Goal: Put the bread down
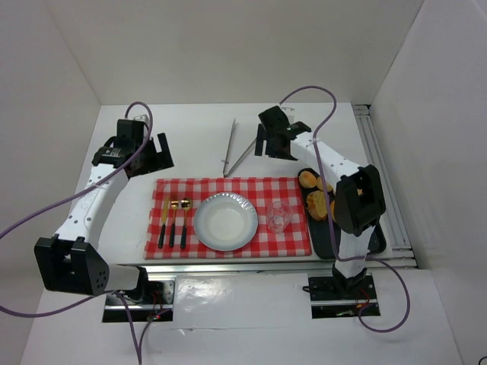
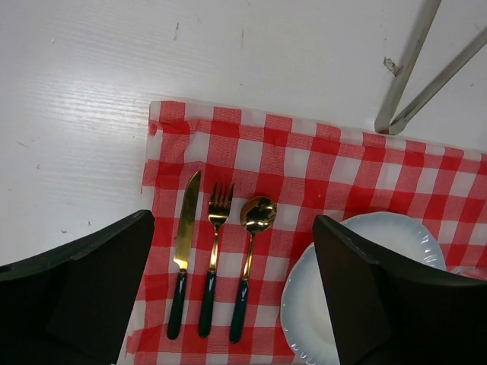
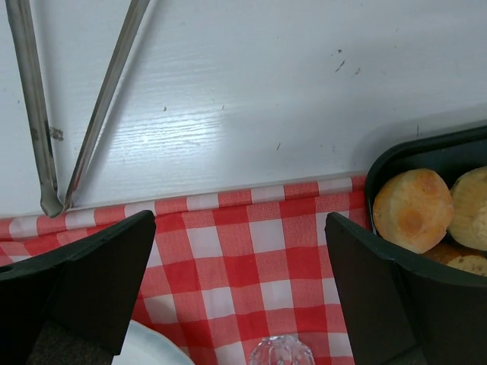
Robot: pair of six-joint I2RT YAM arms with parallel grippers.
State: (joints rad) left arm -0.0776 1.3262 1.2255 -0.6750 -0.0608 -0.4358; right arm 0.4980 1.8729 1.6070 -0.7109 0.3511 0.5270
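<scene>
A: The table (image 3: 266, 99) looks like white-painted wood, with faint grain, a few scuffs and a slight sheen.
B: The tablecloth (image 2: 304, 163) is woven cloth, matt. And the tongs (image 2: 409, 61)?
A: Dull grey metal. The knife (image 2: 185, 236), fork (image 2: 217, 220) and spoon (image 2: 257, 214) are polished gold metal with 3 dark glossy handles.
B: The plate (image 1: 225, 222) is glossy, smooth and white. The glass (image 1: 278, 217) is clear and shiny.
A: The tray (image 3: 426, 152) looks like matt black plastic. The bread (image 3: 412, 211) has a dry, matt crust.

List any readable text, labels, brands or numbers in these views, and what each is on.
None readable.
The cloth, plate, cutlery, tongs, glass, tray and bread show no print.
Any marking on the arms is too small to tell.
</scene>
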